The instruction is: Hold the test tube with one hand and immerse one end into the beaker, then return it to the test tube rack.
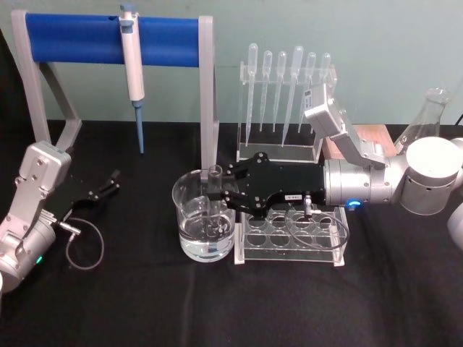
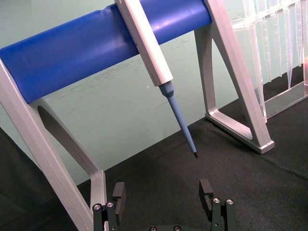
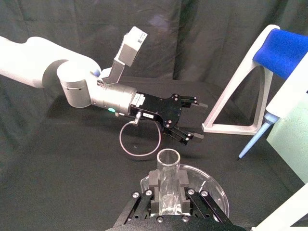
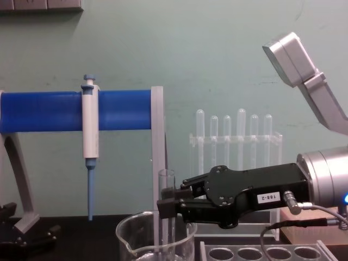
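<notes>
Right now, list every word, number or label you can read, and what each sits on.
"188-2": white label on the right gripper, chest view.
Small white labels on the left gripper: too blurred to read.
Nothing readable on the pipettor.

Setting: a flat, pale green painted wall (image 4: 228, 49) rises directly behind a table covered in matte black cloth (image 1: 217, 311). A wrinkled black fabric curtain (image 3: 57, 19) closes the table's left side. Even, diffuse light falls across cloth and wall.
</notes>
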You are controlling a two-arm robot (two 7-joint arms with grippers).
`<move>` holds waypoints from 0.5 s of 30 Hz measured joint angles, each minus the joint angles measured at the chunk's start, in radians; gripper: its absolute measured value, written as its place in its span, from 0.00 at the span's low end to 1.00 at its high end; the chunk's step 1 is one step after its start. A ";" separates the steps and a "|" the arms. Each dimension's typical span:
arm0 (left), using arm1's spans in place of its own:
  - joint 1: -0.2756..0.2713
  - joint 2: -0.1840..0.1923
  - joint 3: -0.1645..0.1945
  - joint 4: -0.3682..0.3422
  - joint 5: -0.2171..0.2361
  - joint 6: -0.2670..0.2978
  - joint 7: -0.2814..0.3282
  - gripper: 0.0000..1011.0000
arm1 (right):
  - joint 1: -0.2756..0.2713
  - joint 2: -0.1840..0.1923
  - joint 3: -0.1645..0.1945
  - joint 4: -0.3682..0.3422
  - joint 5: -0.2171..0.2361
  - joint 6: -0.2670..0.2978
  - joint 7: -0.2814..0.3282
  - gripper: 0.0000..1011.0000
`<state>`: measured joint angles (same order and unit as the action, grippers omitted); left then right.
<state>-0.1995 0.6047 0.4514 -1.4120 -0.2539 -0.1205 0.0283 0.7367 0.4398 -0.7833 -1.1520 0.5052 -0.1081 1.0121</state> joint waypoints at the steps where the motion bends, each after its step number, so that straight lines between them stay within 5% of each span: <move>1: 0.000 0.000 0.000 0.000 0.000 0.000 0.000 0.99 | 0.000 0.000 0.000 0.000 0.000 0.000 0.000 0.23; 15: 0.000 0.000 0.000 0.000 0.000 0.000 0.000 0.99 | 0.000 0.000 0.000 0.000 0.000 0.000 0.000 0.23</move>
<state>-0.1996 0.6047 0.4514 -1.4120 -0.2540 -0.1206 0.0283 0.7368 0.4398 -0.7832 -1.1521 0.5052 -0.1081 1.0121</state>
